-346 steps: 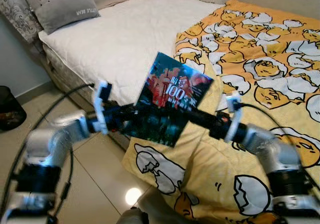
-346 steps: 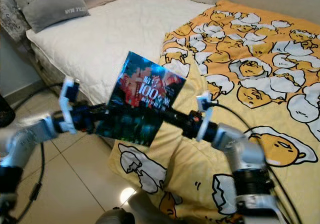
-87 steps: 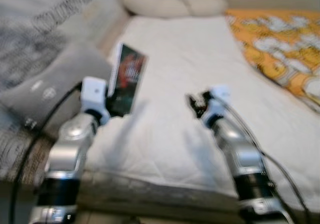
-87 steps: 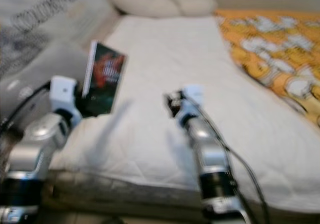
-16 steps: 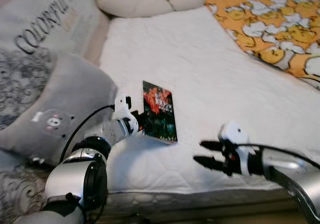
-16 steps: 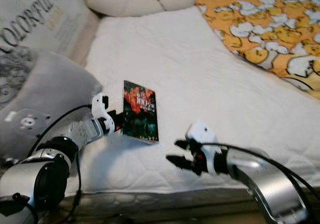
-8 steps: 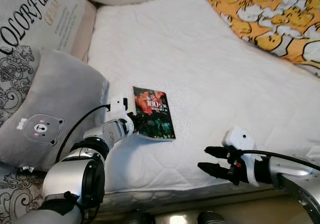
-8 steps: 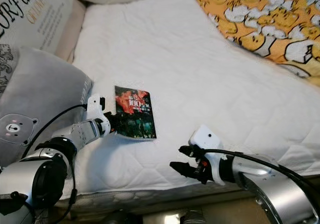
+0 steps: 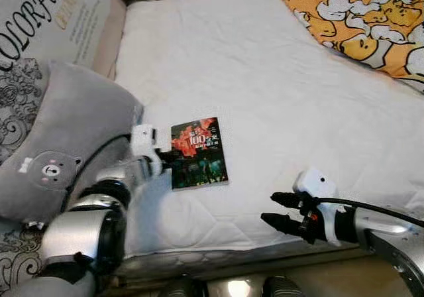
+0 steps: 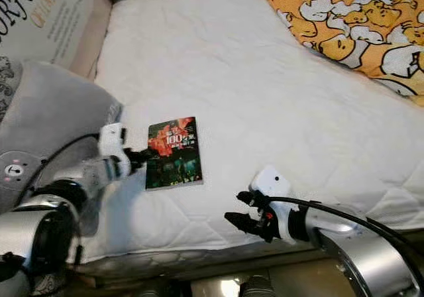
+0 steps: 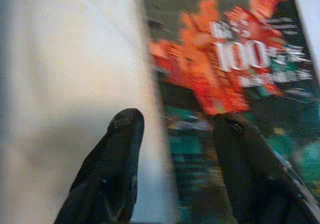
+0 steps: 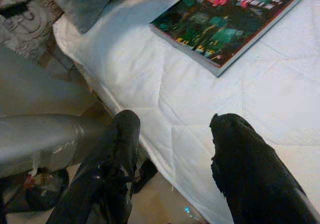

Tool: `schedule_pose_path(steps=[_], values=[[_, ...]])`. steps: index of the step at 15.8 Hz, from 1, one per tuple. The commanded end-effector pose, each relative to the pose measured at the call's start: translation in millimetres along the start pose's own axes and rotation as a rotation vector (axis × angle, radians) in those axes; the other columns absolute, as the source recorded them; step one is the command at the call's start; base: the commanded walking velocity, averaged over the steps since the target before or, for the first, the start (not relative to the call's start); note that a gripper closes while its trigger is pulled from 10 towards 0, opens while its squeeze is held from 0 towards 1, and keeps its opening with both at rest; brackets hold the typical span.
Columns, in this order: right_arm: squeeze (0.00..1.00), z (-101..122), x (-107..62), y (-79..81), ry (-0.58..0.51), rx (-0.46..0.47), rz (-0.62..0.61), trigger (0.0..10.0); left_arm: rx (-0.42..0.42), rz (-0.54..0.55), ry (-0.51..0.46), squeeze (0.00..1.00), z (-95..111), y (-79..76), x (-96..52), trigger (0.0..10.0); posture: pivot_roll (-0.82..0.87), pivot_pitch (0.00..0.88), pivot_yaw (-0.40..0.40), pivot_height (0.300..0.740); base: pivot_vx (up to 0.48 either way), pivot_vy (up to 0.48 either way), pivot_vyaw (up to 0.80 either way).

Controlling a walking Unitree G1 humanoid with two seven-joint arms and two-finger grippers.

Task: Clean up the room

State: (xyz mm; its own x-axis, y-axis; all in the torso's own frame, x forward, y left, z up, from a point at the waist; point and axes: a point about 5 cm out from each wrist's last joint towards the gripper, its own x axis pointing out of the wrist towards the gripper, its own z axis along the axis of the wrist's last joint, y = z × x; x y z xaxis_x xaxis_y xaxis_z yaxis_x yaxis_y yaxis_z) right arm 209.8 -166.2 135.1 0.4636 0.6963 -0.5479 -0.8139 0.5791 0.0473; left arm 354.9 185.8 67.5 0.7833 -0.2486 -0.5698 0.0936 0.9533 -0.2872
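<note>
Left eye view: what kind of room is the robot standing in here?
Most likely a bedroom. A bed with a white quilted mattress, a grey bear pillow beside it, and a yellow cartoon blanket all suggest that.

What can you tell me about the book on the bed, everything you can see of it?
The book is a thin paperback with a glossy dark cover, red-orange artwork above, green tones below, and a white "100" in its title. It lies flat, closed, cover up, on the white quilted mattress near the grey pillow. The left gripper sits open at its edge.
</note>
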Motion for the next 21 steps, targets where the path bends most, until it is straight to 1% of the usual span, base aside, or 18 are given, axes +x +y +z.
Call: schedule_pose_path(steps=[1, 3, 4, 5, 6, 7, 8, 9, 10, 11, 12, 13, 14, 15, 16, 18, 20, 21], values=[[0.00, -1, 4.6, 1.0, -0.006, 0.004, 0.003, 10.0, 0.035, 0.037, 0.013, 1.00, -4, 12.9, -4.4, 10.0, -0.28, 0.101, 0.152, 0.740, 0.000, 0.000, 0.00], [0.00, 0, 13.0, -3.4, -0.033, 0.032, -0.034, 10.0, 0.104, -0.009, -0.039, 1.00, 9, 15.8, -8.2, 10.0, -0.23, 0.058, 0.130, 0.740, 0.000, 0.000, 0.00], [0.00, -1, 22.7, -9.5, -0.048, 0.069, -0.095, 10.0, 0.130, -0.056, -0.093, 1.00, 19, 12.7, -9.6, 10.0, -0.17, 0.023, 0.114, 0.740, 0.000, 0.000, 0.00], [0.00, -4, 33.0, -18.6, -0.062, 0.146, -0.191, 10.0, 0.135, -0.102, -0.156, 0.98, 29, 8.9, -11.3, 10.0, -0.15, 0.003, 0.101, 0.740, 0.000, 0.000, 0.00], [0.00, -6, 42.8, -27.7, -0.089, 0.235, -0.299, 10.0, 0.132, -0.153, -0.250, 0.84, 41, 2.7, -14.0, 10.0, -0.12, 0.000, 0.088, 0.740, 0.000, 0.000, 0.00], [0.00, -7, 45.2, -29.4, -0.095, 0.254, -0.322, 10.0, 0.131, -0.165, -0.272, 0.80, 43, 1.4, -14.8, 10.0, -0.12, 0.000, 0.088, 0.740, 0.000, 0.000, 0.00], [0.00, -12, 52.3, -35.0, -0.085, 0.313, -0.403, 10.0, 0.097, -0.181, -0.371, 0.71, 44, -6.1, -20.0, 10.0, -0.09, 0.000, 0.073, 0.740, 0.000, 0.000, 0.00], [0.00, -15, 56.7, -38.9, -0.066, 0.318, -0.466, 10.0, 0.060, -0.186, -0.434, 0.72, 41, -12.0, -27.9, 10.0, -0.09, 0.000, 0.067, 0.740, 0.000, 0.000, 0.00], [0.00, -16, 59.6, -41.5, -0.055, 0.300, -0.511, 10.0, 0.064, -0.182, -0.459, 0.73, 33, -16.7, -36.0, 10.0, -0.08, 0.000, 0.062, 0.740, 0.000, 0.000, 0.00], [0.00, -11, 63.8, -43.3, -0.082, 0.284, -0.534, 10.0, 0.108, -0.165, -0.483, 0.73, 22, -21.7, -47.4, 10.0, -0.08, 0.000, 0.058, 0.740, 0.000, 0.000, 0.00], [0.00, -2, 67.3, -44.5, -0.137, 0.280, -0.550, 10.0, 0.173, -0.109, -0.503, 0.73, 13, -21.9, -58.2, 10.0, -0.07, 0.000, 0.046, 0.740, 0.000, 0.000, 0.00], [0.00, 4, 69.3, -46.2, -0.181, 0.270, -0.570, 10.0, 0.230, -0.054, -0.501, 0.73, 6, -20.1, -68.5, 10.0, -0.06, 0.000, 0.039, 0.740, 0.000, 0.000, 0.00], [0.00, 8, 70.3, -47.2, -0.214, 0.256, -0.576, 10.0, 0.258, -0.010, -0.494, 0.73, 2, -18.0, -77.2, 10.0, -0.05, 0.000, 0.034, 0.740, 0.000, -0.375, 0.00], [0.00, 9, 70.8, -47.6, -0.231, 0.261, -0.571, 10.0, 0.264, 0.023, -0.493, 0.74, 1, -15.9, -82.8, 10.0, -0.03, 0.000, 0.029, 0.740, 0.000, -0.405, 0.00], [0.00, 8, 71.4, -47.1, -0.239, 0.272, -0.555, 10.0, 0.278, 0.019, -0.483, 0.74, 3, -14.0, -82.3, 10.0, -0.03, 0.000, 0.026, 0.740, 0.000, -0.454, 0.00], [0.00, 6, 69.7, -52.2, -0.228, 0.242, -0.578, 10.0, 0.275, 0.085, -0.485, 0.76, 8, -10.1, -87.4, 10.0, -0.03, 0.000, 0.027, 0.740, 0.000, -0.459, 0.00], [0.00, 8, 68.6, -58.9, -0.258, 0.252, -0.619, 10.0, 0.295, 0.098, -0.469, 0.77, 9, -11.7, -89.0, 10.0, -0.05, 0.000, 0.029, 0.740, 0.000, -0.459, 0.00], [0.00, 12, 69.5, -59.6, -0.290, 0.253, -0.621, 10.0, 0.277, 0.091, -0.463, 0.80, 10, -14.0, -88.5, 10.0, -0.05, 0.000, 0.032, 0.740, 0.000, -0.461, 0.00]])
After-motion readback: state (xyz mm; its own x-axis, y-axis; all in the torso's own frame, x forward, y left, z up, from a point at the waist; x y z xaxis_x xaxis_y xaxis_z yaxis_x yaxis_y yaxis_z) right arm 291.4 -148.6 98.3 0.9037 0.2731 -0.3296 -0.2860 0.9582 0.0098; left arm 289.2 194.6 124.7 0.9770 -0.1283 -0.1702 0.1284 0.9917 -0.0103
